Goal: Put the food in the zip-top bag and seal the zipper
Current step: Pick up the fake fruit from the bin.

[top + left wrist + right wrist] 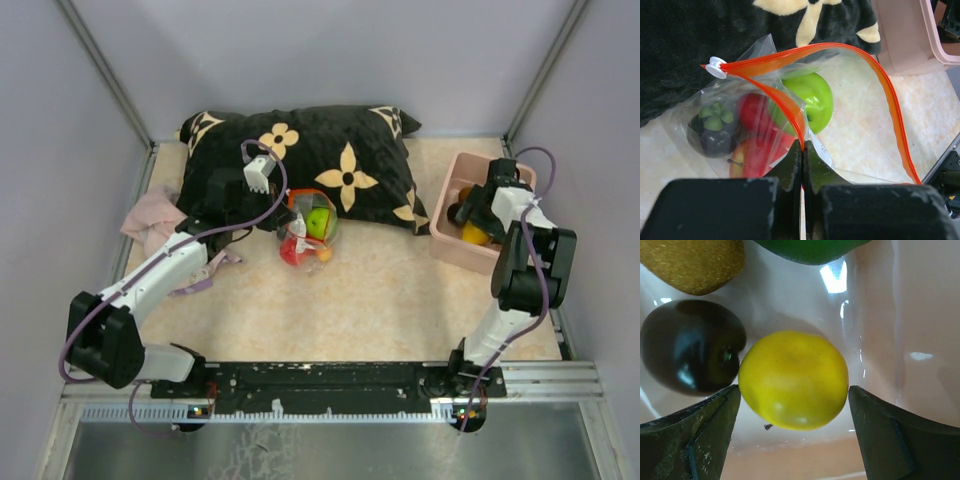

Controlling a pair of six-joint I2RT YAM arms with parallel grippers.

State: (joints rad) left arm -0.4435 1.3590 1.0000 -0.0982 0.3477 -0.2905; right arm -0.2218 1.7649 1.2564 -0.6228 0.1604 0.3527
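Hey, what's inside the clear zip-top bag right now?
Inside the zip-top bag: a green apple, two red fruits, and a dark fruit with a green cap. The left gripper's shut jaws pinch the bag's edge and cover its near part, so anything there is hidden.

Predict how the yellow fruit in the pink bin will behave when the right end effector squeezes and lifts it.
The yellow fruit looks round and glossy, so it may slip from an off-centre pinch. Nudged, it would probably roll across the smooth pink bin. Its even shine suggests a hard shell, unlikely to dent.
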